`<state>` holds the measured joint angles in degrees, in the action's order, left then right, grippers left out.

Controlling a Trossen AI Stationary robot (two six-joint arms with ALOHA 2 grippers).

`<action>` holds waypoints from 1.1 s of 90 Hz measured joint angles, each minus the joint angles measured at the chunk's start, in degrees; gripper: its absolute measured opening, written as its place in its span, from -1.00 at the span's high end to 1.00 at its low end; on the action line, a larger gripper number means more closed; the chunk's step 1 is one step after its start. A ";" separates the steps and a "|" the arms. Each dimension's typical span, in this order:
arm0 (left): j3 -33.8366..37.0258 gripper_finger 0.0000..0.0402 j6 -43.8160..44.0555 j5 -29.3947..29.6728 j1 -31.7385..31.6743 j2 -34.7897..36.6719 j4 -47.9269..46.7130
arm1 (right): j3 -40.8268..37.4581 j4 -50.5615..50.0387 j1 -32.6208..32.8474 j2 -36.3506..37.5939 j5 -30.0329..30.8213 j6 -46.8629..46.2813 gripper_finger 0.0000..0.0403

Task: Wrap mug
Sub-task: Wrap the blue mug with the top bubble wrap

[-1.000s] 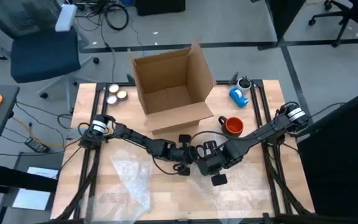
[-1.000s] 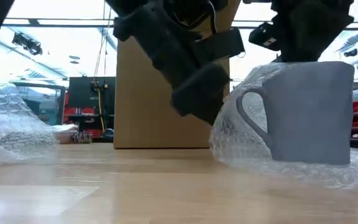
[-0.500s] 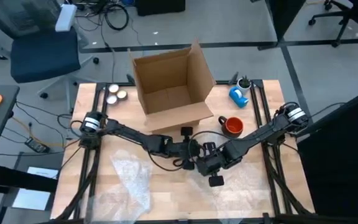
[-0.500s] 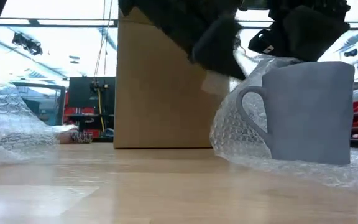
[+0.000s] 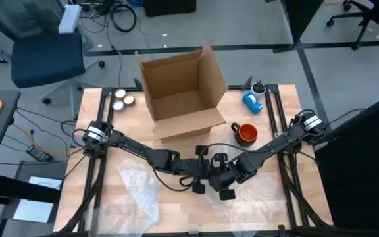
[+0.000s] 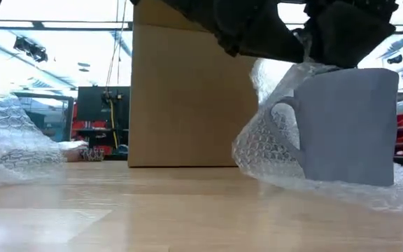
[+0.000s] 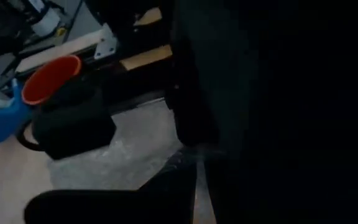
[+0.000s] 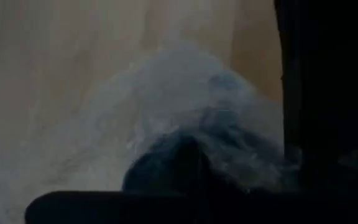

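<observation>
Bubble wrap (image 6: 271, 150) is drawn up against the handle side of a grey mug (image 6: 345, 126), which stands upright on the wooden table (image 5: 176, 197) near its front middle, seen close in the low view. The wrapping step looks to be in hand: the sheet lies under the mug and rises on one side, while the mug's face toward the low camera is bare. From above, both dark arms meet over the mug. The left gripper (image 5: 199, 172) reaches in from the left and the right gripper (image 5: 226, 181) from the right, almost touching. Whether either pincer is apart, together or clamped on the sheet cannot be told; the wrist views are mostly dark.

As a judgement, the next move calls for carrying the raised edge of the sheet over the top and around the bare side without tipping the mug.

Around it: an open cardboard box (image 5: 179, 89) stands behind the arms. An orange mug (image 5: 247, 133) sits right of the box, a blue object (image 5: 252, 101) farther back, and three small round things (image 5: 120, 99) at the back left corner. A second heap of bubble wrap (image 5: 140, 191) lies at front left, clear of the work. The two arms crowd each other above the mug, the likeliest hindrance
</observation>
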<state>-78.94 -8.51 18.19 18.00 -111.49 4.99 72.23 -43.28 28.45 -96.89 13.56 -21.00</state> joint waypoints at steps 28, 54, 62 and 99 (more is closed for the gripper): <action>-0.07 0.93 0.15 -0.11 0.04 0.05 1.09 | -0.01 -6.22 1.18 7.13 0.40 -5.46 1.00; -0.07 0.92 1.63 -0.32 0.14 0.05 2.54 | -0.01 -6.20 3.05 14.69 7.45 -6.38 1.00; -0.07 0.92 1.65 -0.32 0.41 0.05 2.61 | -0.01 -5.75 3.06 16.05 11.71 -5.54 1.00; 0.44 0.92 2.07 -2.73 0.61 -1.35 5.34 | -0.01 -5.59 -3.44 7.34 9.53 1.36 1.00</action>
<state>-78.50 -6.44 15.46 18.61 -112.84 10.33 72.23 -48.86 25.01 -89.56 23.09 -19.64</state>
